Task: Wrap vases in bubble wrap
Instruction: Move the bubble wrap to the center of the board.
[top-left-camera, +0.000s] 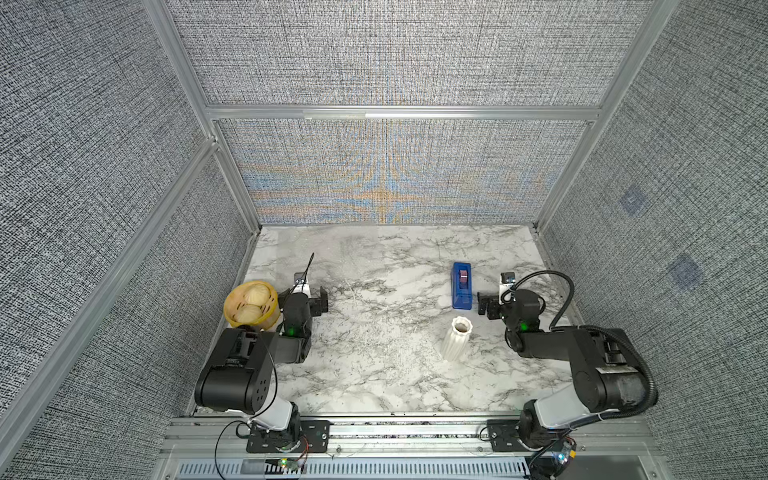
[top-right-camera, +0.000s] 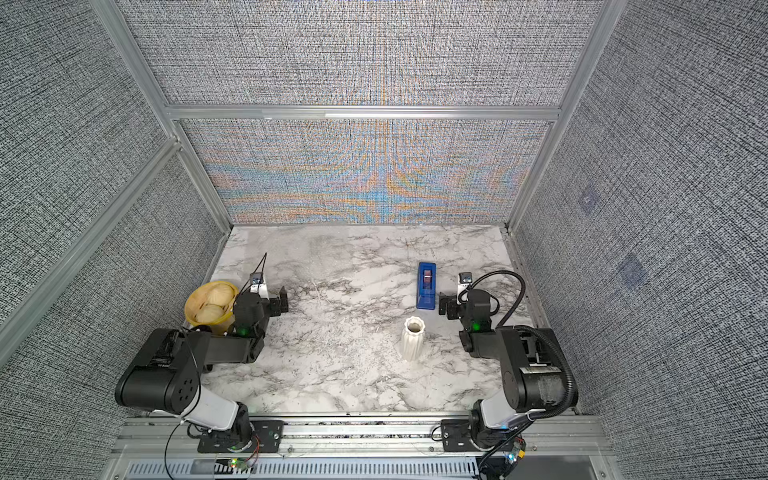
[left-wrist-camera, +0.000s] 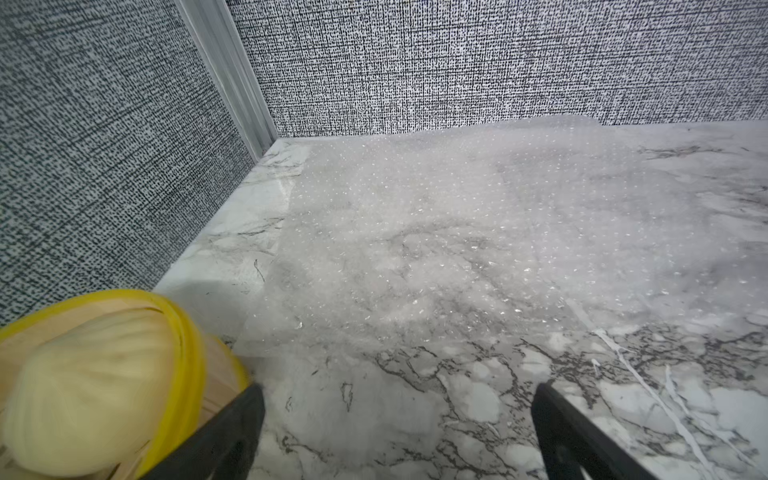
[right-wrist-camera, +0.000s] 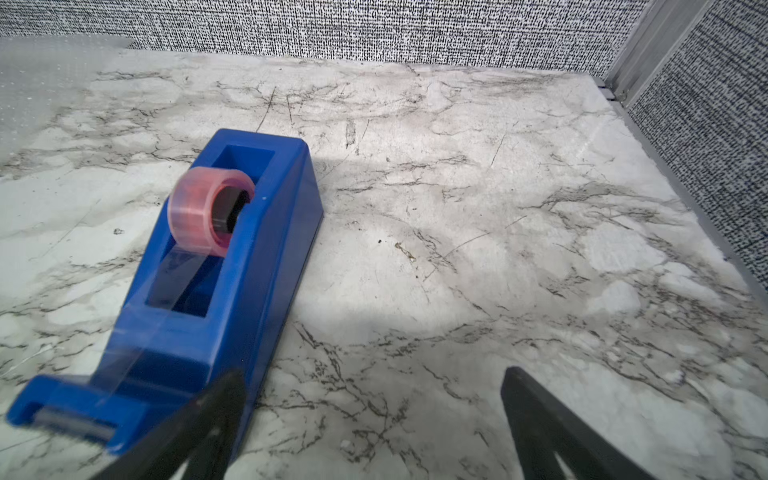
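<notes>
You'll find the vase (top-left-camera: 456, 343) upright, just near-left of the right gripper (right-wrist-camera: 376, 372) — the closer arm — while the bubble wrap (left-wrist-camera: 457, 228) lies flat beyond the left gripper (left-wrist-camera: 399, 385); both jaws wide, empty.

One vase (top-left-camera: 456, 343) stands right of centre, one dispenser (top-left-camera: 461, 286) just beyond it carries one tape roll (right-wrist-camera: 208, 210), and one wrap sheet (left-wrist-camera: 457, 232) lies at the far left. One basket (top-left-camera: 228, 307) at the left holds two buns, a far bun (top-left-camera: 256, 296) and a near bun (top-left-camera: 248, 313). There are two grippers, the left gripper (left-wrist-camera: 399, 395) and the right gripper (right-wrist-camera: 374, 378).
</notes>
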